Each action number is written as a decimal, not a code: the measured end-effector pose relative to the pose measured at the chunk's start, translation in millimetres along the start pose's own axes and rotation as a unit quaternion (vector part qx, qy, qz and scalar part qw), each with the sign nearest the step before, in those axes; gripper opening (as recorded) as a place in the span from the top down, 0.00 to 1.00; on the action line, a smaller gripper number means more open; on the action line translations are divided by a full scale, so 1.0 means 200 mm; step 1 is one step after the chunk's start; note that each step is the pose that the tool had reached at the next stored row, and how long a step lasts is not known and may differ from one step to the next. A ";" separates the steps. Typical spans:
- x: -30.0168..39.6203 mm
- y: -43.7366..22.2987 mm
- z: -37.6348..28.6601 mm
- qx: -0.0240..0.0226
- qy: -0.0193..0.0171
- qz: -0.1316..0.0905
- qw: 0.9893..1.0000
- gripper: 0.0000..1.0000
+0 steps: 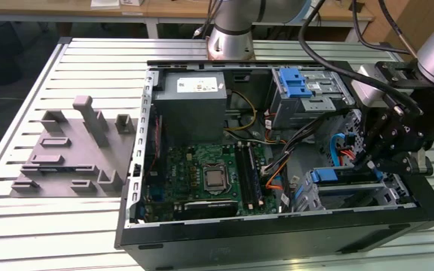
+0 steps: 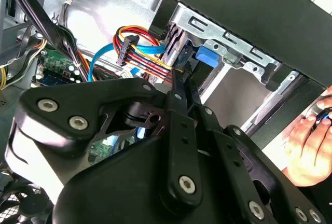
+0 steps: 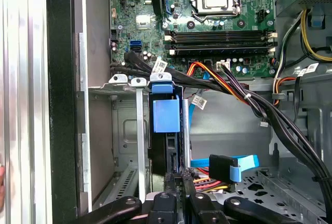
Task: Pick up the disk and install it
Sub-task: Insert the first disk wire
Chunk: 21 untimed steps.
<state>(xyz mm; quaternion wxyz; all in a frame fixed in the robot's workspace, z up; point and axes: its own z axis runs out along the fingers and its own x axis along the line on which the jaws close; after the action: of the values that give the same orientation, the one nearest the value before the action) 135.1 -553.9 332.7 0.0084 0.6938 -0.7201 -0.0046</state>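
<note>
Fingers (image 3: 176, 175) above upright, bay-seated disk (image 3: 167, 130)

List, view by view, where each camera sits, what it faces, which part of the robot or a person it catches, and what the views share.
Exterior view: off the arm, above the open computer case, looking down; shows the gripper at the drive cage.
First wrist view: on the arm, facing the disk in its cage and the motherboard; gripper linkage at the edge.
Second wrist view: behind the gripper, facing the cage; a person's hand shows.
Shared: gripper and cage.
</note>
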 end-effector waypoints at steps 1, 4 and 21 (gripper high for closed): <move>0.000 0.000 0.001 0.000 0.000 0.000 1.000 0.84; 0.000 0.000 0.005 0.000 0.000 0.000 1.000 0.84; 0.000 0.000 0.019 -0.001 0.000 0.000 1.000 0.82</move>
<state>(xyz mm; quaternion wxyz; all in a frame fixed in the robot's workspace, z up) 135.1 -553.9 328.8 0.0093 0.6938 -0.7201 -0.0056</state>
